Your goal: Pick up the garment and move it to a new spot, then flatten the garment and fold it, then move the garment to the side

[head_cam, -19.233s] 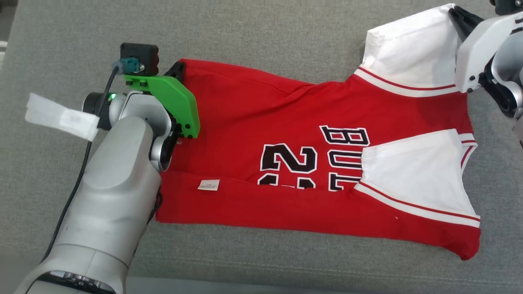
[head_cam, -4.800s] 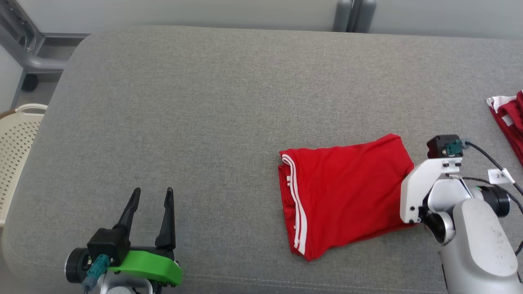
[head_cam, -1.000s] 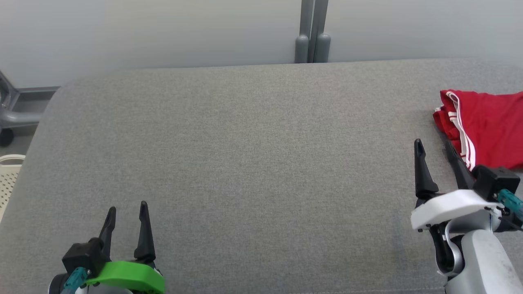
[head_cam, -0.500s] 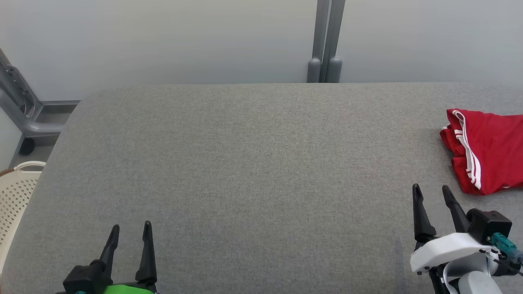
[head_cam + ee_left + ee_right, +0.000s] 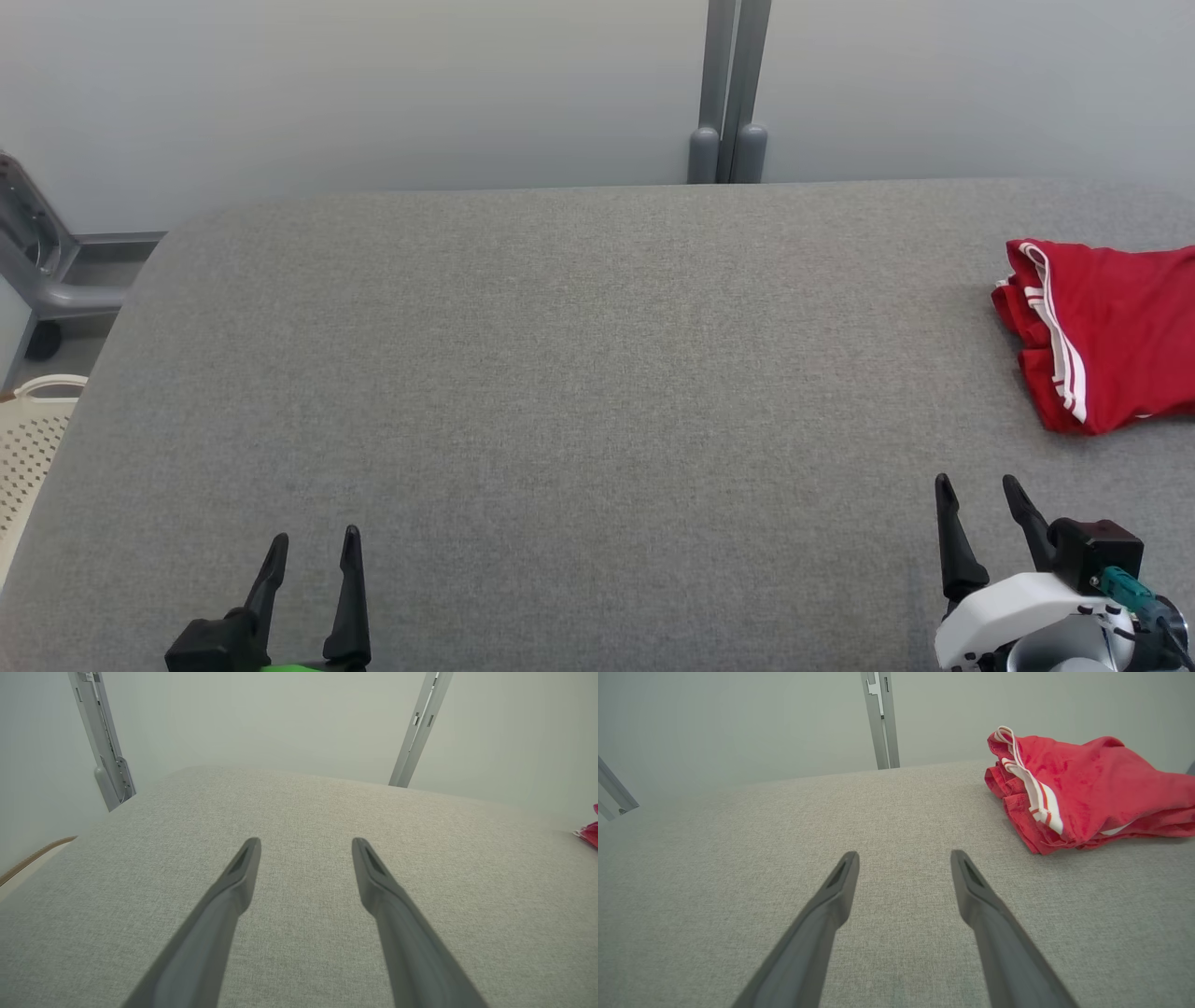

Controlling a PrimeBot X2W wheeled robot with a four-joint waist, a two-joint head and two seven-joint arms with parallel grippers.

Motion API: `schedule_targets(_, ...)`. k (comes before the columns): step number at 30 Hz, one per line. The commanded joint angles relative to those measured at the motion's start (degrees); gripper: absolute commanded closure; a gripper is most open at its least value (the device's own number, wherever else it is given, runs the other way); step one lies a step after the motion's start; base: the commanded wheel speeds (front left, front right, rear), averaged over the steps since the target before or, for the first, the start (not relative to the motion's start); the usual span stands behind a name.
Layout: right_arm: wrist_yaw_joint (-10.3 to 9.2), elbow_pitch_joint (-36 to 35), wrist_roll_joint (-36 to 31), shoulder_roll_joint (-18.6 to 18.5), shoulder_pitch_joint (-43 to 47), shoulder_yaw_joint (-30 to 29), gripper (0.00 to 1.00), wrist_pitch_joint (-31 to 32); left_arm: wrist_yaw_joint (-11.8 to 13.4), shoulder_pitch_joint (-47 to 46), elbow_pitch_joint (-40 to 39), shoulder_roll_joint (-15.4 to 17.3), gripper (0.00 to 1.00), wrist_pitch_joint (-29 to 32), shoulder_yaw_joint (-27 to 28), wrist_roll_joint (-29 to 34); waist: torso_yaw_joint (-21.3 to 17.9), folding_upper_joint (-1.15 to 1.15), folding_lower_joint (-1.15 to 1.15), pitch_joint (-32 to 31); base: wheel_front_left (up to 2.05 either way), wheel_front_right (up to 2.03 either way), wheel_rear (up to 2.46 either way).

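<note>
The garment (image 5: 1111,331) is a red jersey with white stripes, folded into a compact stack at the right edge of the grey cushion (image 5: 560,373). In the right wrist view the garment (image 5: 1083,793) lies ahead and to the right of the fingers. My right gripper (image 5: 978,495) stands open at the lower right, apart from the garment and below it, nothing between its fingers. At the lower left, far from the garment, my left gripper (image 5: 316,549) is open and empty. A sliver of red garment (image 5: 589,833) shows at the right edge of the left wrist view.
A grey metal post (image 5: 728,93) rises behind the cushion against the pale wall. A cream perforated basket (image 5: 28,448) sits off the cushion's left edge, with a grey frame (image 5: 47,271) behind it.
The head camera has shifted, so the whole picture sits differently. Both grippers show lower in the view than a second ago; the right one now stands further from the folded garment.
</note>
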Motion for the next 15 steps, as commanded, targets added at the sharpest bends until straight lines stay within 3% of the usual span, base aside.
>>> schedule_targets(1, -0.06, 0.1, 0.2, -0.1, 0.3, 0.0, 0.00, -0.3, -0.2, 0.8, 0.1, -0.2, 0.00, -0.2, 0.1, 0.3, -0.4, 0.00, 0.00, 0.3, 0.00, 0.00, 0.00)
schedule_targets(15, -0.06, 0.1, 0.3, -0.1, -0.6, 0.1, 0.00, -0.6, -0.8, -0.9, 1.0, -0.8, 0.00, -0.2, 0.8, 0.8, -1.0, 0.00, 0.00, 2.0, 0.00, 0.00, 0.00)
